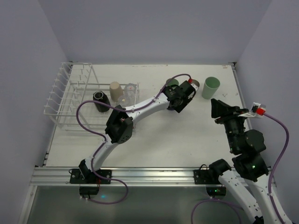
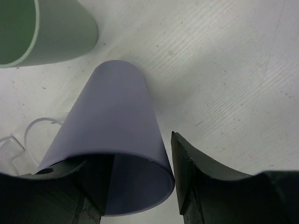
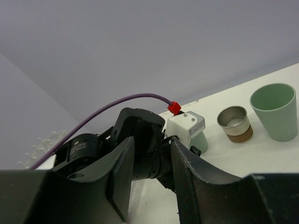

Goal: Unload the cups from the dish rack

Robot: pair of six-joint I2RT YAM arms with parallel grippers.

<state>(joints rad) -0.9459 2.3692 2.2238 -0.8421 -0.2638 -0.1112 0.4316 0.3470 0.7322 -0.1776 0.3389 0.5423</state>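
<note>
The white wire dish rack stands at the far left. Its basket holds a black cup, a beige cup and a clear cup. My left gripper reaches right of the rack. In the left wrist view it is open around the wall of a lavender cup that stands on the table, with one finger inside the rim and the other just outside. My right gripper is open and empty, and it also shows in the right wrist view.
On the table beyond the left gripper stand a green cup, a steel-and-brown cup and a mint cup. The mint cup is close to the lavender one. A clear plastic piece lies to its left.
</note>
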